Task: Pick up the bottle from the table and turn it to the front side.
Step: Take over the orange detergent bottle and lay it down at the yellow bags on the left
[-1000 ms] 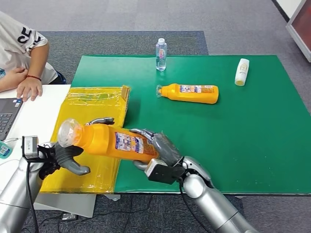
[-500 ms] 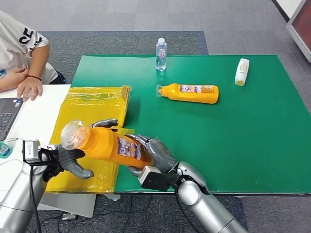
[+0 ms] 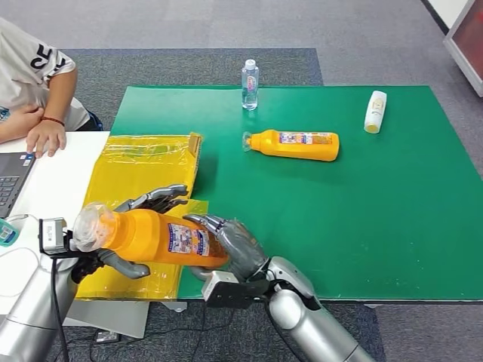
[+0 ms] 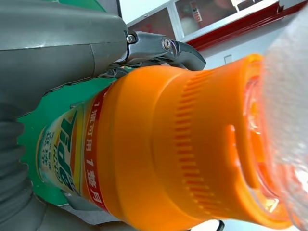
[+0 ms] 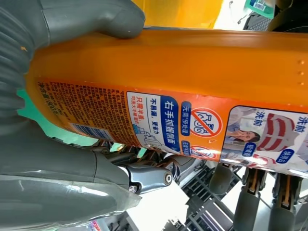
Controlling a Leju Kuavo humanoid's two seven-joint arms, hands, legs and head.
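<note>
We are seeing the bottle (image 3: 154, 236) lying level above the table's (image 3: 342, 226) near edge, right robot hand (image 3: 231, 245) clasping its base, left robot hand (image 3: 117, 241) open around its neck. The right wrist view is showing its back label (image 5: 174, 120); the left wrist view is showing another label (image 4: 65, 154).

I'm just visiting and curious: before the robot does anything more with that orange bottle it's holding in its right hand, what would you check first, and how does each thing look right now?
1. Right hand grips the base end of the orange detergent bottle: ok.
2. Left hand supports the neck end near the clear cap: not yet; the hand is still open.
3. Bottle lifted off the green table mat: ok.
4. Front label facing the head view: not ok; the small-print back label shows there.
5. Cap closed tightly: cannot tell.
6. Person's hand away from the bottle: ok, it rests beside the laptop.
</note>
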